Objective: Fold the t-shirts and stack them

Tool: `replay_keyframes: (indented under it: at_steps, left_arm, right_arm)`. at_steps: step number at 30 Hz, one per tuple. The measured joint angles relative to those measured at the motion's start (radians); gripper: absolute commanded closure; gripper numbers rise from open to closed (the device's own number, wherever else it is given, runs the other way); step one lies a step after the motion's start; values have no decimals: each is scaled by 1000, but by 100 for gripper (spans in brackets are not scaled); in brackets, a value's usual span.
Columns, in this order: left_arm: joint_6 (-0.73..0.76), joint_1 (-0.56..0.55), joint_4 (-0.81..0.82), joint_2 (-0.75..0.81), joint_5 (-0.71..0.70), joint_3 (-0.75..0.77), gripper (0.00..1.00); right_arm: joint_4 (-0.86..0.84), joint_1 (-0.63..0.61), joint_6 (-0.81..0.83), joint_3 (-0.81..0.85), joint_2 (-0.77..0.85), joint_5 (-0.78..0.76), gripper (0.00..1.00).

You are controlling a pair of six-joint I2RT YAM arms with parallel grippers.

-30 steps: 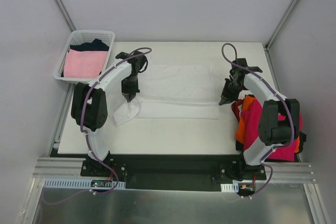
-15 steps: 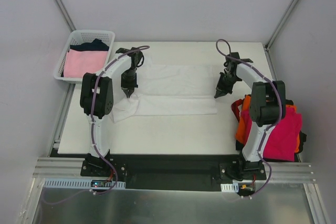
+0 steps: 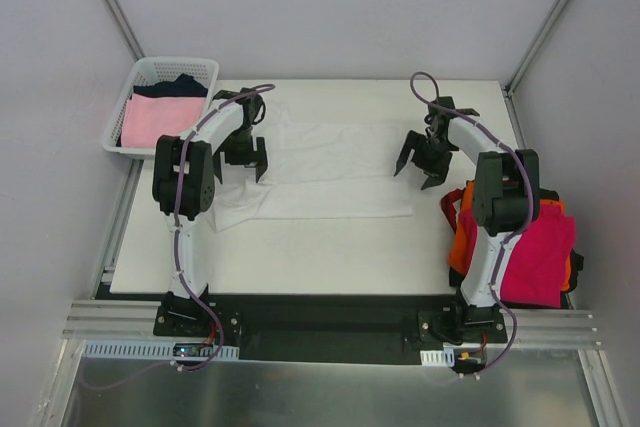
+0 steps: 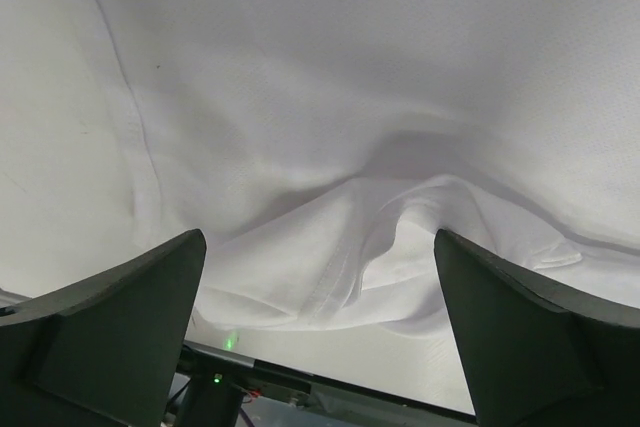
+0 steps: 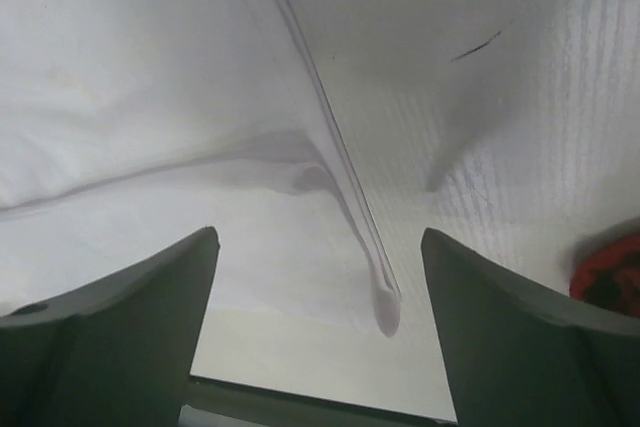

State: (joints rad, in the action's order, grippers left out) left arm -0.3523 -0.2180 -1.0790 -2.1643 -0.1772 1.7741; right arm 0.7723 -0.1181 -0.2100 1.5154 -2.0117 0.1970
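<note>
A white t-shirt (image 3: 335, 172) lies folded lengthwise into a long band across the table (image 3: 300, 257). My left gripper (image 3: 241, 169) stands open over its left end, where the cloth bunches into a loose fold (image 4: 340, 247) between the spread fingers (image 4: 110, 332). Over the shirt's right end my right gripper (image 3: 415, 177) is also open, and a hemmed edge (image 5: 345, 177) runs down between its fingers (image 5: 520, 327). Neither gripper holds cloth. A magenta-red t-shirt (image 3: 535, 247) lies on an orange one (image 3: 462, 237) at the right table edge.
A white lattice basket (image 3: 150, 72) hangs off the table's far left corner, with a pale pink shirt (image 3: 158, 119) and a navy one (image 3: 180, 85) in it. The right arm's lower link partly covers the stack at the right. A bit of orange-red cloth (image 5: 610, 282) shows in the right wrist view.
Both grippers were shut on the white shirt's ends, carried them toward the far side, and have now opened, letting the cloth go. The shirt lies flatter.
</note>
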Motion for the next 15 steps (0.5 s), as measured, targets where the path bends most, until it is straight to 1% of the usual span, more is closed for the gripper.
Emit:
replay_keyframes:
  at_steps: [4, 7, 8, 10, 11, 12, 13, 15]
  left_arm:
    - [-2, 0, 8, 1, 0, 0, 1]
    - [-7, 0, 16, 18, 11, -2, 1]
    - [-11, 0, 23, 32, 16, -10, 1]
    - [-23, 0, 36, 81, 40, -38, 1]
    - [-30, 1, 42, 113, 51, -58, 1]
    - [-35, 2, 47, 146, 66, -80, 1]
    - [-42, 2, 59, 181, 77, -111, 1]
    - [-54, 2, 84, 246, 100, -180, 1]
  right_arm:
    - [-12, 0, -1, -13, 16, -1, 20]
    - [-8, -7, -5, -18, 48, 2, 32]
    - [-8, -13, -7, -18, 61, 2, 44]
    - [-7, -32, -8, -18, 87, 3, 58]
    - [-6, -49, -12, -18, 98, 3, 70]
    - [-5, -68, -15, -18, 106, 3, 75]
    - [-6, -91, -17, -18, 112, 3, 83]
    - [-6, -139, -23, -21, 114, 4, 86]
